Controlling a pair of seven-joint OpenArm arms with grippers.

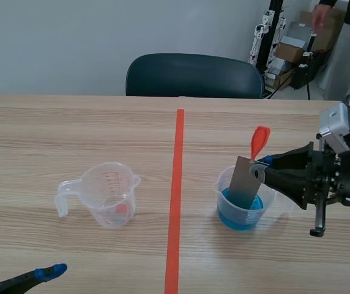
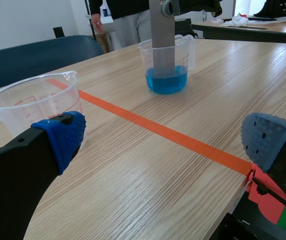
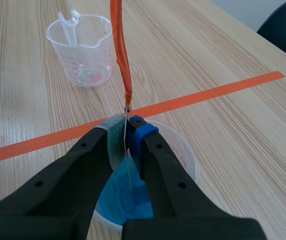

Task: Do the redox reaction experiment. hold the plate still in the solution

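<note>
A grey metal plate (image 1: 246,181) with an orange-red tag (image 1: 259,141) stands upright in a clear cup of blue solution (image 1: 241,210) right of the tape line. My right gripper (image 1: 262,168) is shut on the plate's upper edge. In the right wrist view the plate (image 3: 129,170) shows edge-on between the fingers, its lower part dipping into the blue solution (image 3: 120,197), with the tag (image 3: 120,50) rising above. The left wrist view shows the cup (image 2: 166,70) and the plate (image 2: 162,35) far ahead. My left gripper (image 2: 163,140) is open, low at the table's front left, with its blue-tipped fingertip (image 1: 51,272) visible.
An empty clear measuring cup (image 1: 106,195) with a handle stands left of the orange-red tape line (image 1: 176,196); it is beside my left finger (image 2: 33,102). A dark chair (image 1: 193,75) stands behind the table. A person (image 1: 346,37) stands at the back right, next to boxes.
</note>
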